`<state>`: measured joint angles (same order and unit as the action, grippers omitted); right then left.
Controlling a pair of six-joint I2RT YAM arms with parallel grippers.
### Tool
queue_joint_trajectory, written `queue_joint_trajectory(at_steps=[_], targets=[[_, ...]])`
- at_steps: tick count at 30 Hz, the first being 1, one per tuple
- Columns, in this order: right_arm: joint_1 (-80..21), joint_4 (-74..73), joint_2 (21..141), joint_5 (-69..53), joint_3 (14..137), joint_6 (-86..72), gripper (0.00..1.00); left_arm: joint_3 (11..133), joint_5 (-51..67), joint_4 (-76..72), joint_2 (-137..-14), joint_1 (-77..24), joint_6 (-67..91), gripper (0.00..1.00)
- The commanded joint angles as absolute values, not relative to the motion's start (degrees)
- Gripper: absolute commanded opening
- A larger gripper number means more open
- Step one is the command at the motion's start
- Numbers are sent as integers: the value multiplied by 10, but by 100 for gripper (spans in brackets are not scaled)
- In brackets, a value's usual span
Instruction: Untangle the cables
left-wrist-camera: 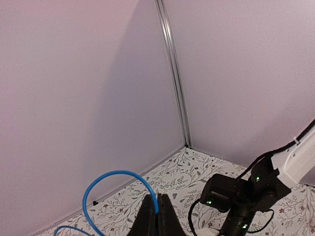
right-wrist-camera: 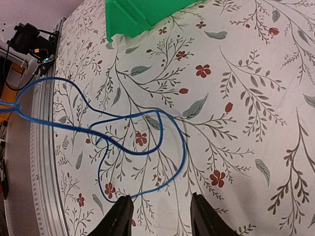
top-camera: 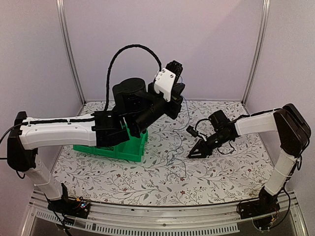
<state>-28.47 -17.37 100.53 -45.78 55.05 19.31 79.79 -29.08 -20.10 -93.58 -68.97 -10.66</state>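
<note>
The cables show as thin blue strands. My left gripper (top-camera: 174,66) is raised high above the table's middle, shut on a blue cable (left-wrist-camera: 114,173) that arches out of its closed fingers (left-wrist-camera: 147,219). From there the cable (top-camera: 187,114) hangs down to the table. Its lower part lies in loose overlapping loops (right-wrist-camera: 147,150) on the floral cloth. My right gripper (top-camera: 194,153) hovers low over the cloth, right of the loops, and stands open (right-wrist-camera: 161,214). The nearest blue loop passes just ahead of its left fingertip (right-wrist-camera: 120,214), and nothing lies between the fingers.
A green bin (top-camera: 129,146) stands on the table's left part under my left arm, and its corner (right-wrist-camera: 133,17) shows in the right wrist view. Pale walls meet at a back corner post (left-wrist-camera: 173,78). The table's metal front rail (right-wrist-camera: 44,162) runs near the loops.
</note>
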Motion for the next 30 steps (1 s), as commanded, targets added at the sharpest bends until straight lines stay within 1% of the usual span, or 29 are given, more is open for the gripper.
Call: queue_joint_trajectory(at_steps=[1, 6, 13, 15, 17, 20, 23, 30], targets=[[-309, -170, 1029, -423, 572, 204, 43, 821, -285, -176, -905, -686, -99, 0], [-343, -171, 1050, -434, 581, 207, 42, 855, -276, -152, -895, -690, -110, 0], [-411, -177, 1091, -372, 606, 209, 40, 955, -275, -89, -911, -708, -141, 0], [-424, -174, 1102, -352, 610, 205, 34, 970, -280, -82, -913, -715, -150, 0], [-432, -174, 1114, -331, 613, 199, 24, 982, -286, -78, -914, -722, -159, 0], [-433, -176, 1137, -302, 617, 181, 5, 1010, -298, -65, -916, -728, -180, 0], [-433, -191, 1156, -282, 626, 174, 2, 1047, -317, -42, -918, -733, -217, 0], [-423, -211, 1183, -224, 633, 160, 0, 1144, -396, -13, -917, -763, -339, 0]])
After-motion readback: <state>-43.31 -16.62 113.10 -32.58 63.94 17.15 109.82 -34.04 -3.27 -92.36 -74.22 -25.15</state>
